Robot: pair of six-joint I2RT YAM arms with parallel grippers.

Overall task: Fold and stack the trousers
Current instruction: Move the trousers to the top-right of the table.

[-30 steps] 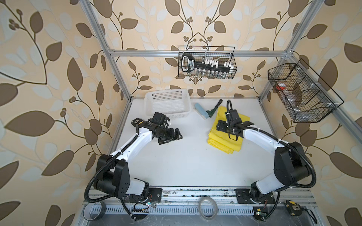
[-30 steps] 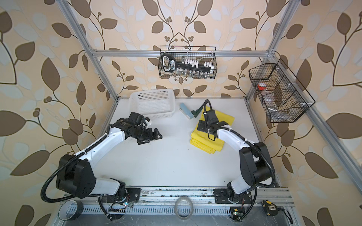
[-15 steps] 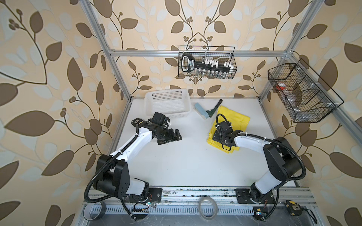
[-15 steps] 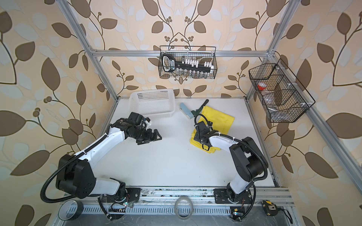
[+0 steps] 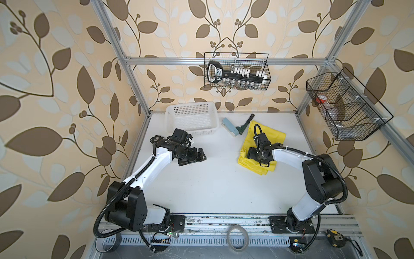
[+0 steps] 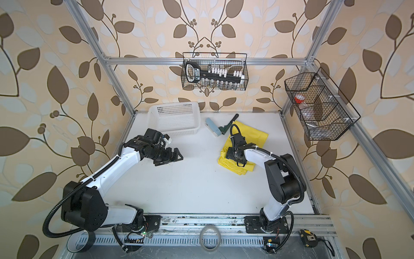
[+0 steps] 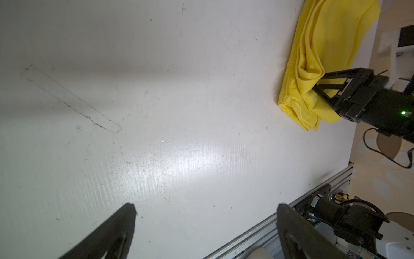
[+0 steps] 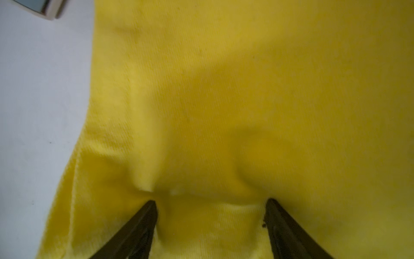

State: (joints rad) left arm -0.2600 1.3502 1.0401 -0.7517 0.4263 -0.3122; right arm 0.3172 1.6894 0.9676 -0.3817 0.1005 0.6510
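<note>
We see scuffed white tabletop (image 5: 212, 190), leaf-wallpaper walls (image 5: 56, 89); L gripper (image 7: 206, 207) gapes; R gripper (image 8: 211, 201) spread, tips pressing bright yellow cotton trousers (image 8: 224, 89).

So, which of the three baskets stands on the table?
The white perforated plastic basket; the black wire basket with tools and the divided black wire basket hang higher up instead.

Robot lab cell, mocked up as a home: aluminium frame (image 5: 134, 74), leaf wallpaper panels (image 5: 56, 94), white table (image 5: 212, 183), two arms (image 5: 154, 163) bolted to a rail (image 5: 224, 220), wire baskets (image 5: 237, 71) on walls, tape measure (image 5: 333, 238).
</note>
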